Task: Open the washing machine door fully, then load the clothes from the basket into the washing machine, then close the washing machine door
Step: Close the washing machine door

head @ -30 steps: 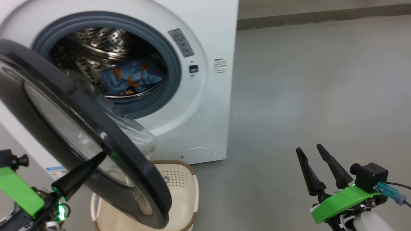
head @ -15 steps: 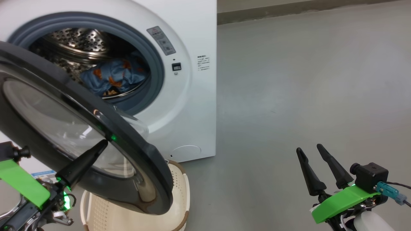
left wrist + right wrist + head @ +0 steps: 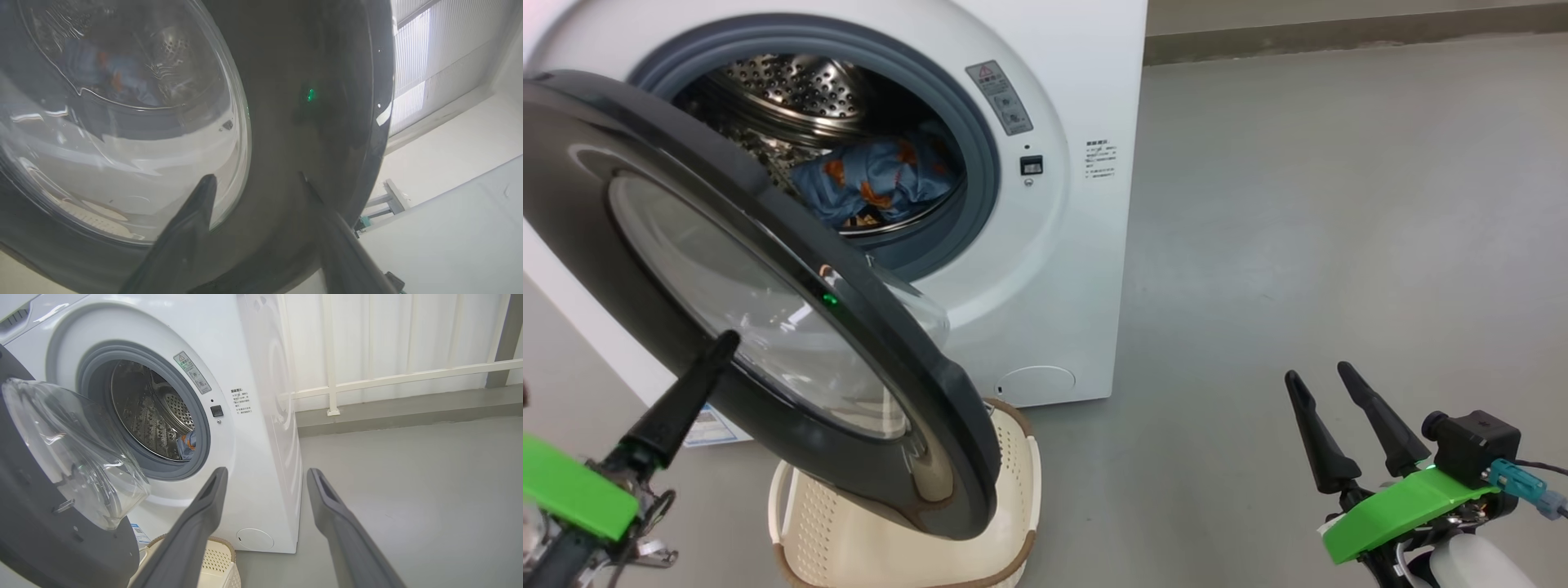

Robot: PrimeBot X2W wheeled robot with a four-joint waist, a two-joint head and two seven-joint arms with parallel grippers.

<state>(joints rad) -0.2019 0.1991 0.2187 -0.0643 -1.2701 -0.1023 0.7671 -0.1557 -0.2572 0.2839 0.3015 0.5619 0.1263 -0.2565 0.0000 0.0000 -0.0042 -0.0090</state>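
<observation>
Pointing up at the door (image 3: 564,212), the left gripper (image 3: 256,175) has its two fingers spread apart and clamps nothing. In its wrist view one fingertip (image 3: 202,196) lies over the glass (image 3: 122,122) and the other over the black rim (image 3: 306,143); whether either touches the door I cannot tell. In the head view one dark finger of it rises from the lower left, its tip at the glass. The right gripper (image 3: 1316,372) hovers low on the right, well apart from the washer (image 3: 1078,245), fingers apart and empty, over grey floor (image 3: 1339,204). The door stands part-way open, swung out from the washer's left side, its lower edge hanging over the basket (image 3: 1013,457), which sits on the floor just before the washer. Behind the door show the grey gasket (image 3: 983,155), the steel drum (image 3: 792,82) and the blue printed clothes (image 3: 882,175) lying low inside the drum. A small green light (image 3: 830,300) glints on the door's rim
</observation>
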